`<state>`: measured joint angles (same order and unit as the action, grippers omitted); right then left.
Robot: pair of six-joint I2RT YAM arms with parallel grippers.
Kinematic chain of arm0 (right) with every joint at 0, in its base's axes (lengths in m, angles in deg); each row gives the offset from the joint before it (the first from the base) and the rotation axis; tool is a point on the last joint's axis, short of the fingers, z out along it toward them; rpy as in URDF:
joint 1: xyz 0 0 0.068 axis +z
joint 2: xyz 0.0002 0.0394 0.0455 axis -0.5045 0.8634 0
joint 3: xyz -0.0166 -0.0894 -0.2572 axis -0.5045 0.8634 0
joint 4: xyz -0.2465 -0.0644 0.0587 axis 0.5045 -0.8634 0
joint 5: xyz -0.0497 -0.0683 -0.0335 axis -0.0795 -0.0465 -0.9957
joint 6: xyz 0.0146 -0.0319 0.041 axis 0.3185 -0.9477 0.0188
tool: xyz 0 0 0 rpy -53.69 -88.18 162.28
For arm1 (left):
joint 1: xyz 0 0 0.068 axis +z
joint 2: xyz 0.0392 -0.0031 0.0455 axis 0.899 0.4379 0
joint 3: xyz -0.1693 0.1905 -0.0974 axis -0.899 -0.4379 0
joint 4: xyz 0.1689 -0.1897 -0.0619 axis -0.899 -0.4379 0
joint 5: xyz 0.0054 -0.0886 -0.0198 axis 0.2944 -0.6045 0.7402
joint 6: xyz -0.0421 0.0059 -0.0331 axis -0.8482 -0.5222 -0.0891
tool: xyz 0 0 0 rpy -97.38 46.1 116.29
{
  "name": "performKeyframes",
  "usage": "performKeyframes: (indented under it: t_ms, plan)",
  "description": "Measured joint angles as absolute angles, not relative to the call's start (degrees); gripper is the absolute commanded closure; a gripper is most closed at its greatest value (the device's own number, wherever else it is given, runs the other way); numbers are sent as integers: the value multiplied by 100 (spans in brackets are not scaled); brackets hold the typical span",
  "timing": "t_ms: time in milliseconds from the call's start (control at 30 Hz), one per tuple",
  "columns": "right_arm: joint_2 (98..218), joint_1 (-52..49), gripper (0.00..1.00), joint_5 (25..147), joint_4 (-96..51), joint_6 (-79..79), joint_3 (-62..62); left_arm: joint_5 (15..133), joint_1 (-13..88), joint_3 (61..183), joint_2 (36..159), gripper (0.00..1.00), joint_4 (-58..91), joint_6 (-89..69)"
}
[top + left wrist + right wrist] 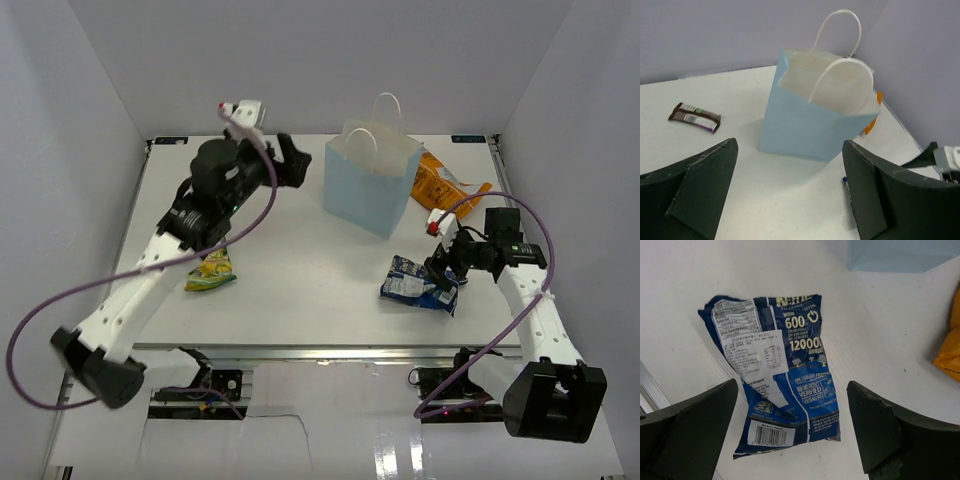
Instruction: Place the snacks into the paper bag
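Note:
The light-blue paper bag [372,178] stands upright and open at the back middle; in the left wrist view [815,117] its white inside looks empty. My left gripper [295,160] [790,146] is open and empty, raised left of the bag. My right gripper [445,265] [792,390] is open above the blue-white bag [418,283] [775,365], which lies flat. The orange bag [442,180] [951,340] lies behind the paper bag on the right. The dark brown bar [695,117] lies left of the paper bag. The yellow-green packet [210,272] lies by my left arm. A small red-white bracket is mounted on my right wrist.
White walls close the table on the left, back and right. The table's front edge [300,348] runs just below the blue-white bag. A purple cable [60,310] loops off my left arm and another [500,340] off my right.

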<state>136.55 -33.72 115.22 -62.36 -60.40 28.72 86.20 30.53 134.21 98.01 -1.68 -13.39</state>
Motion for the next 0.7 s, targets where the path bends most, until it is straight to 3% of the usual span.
performKeyframes:
  t_ms: [200,433,533,567,700]
  plan:
    - [13585,-1708,4,10123,-6256,-6256,3541,8725,3051,10755,7244,2,-74,-1243]
    - [13745,-664,16,8276,-5600,-5732,4324,8904,3047,9301,6406,2,-378,-1149]
    - [13826,-578,35,7802,-5203,-5638,4440,8978,3047,9126,6321,2,-362,-1114]
    - [13826,-576,50,7708,-5106,-5620,4470,8998,3047,9076,6293,2,-354,-1100]
    - [13821,-574,73,7634,-4899,-5570,4481,8994,3047,8975,6256,2,-356,-1085]
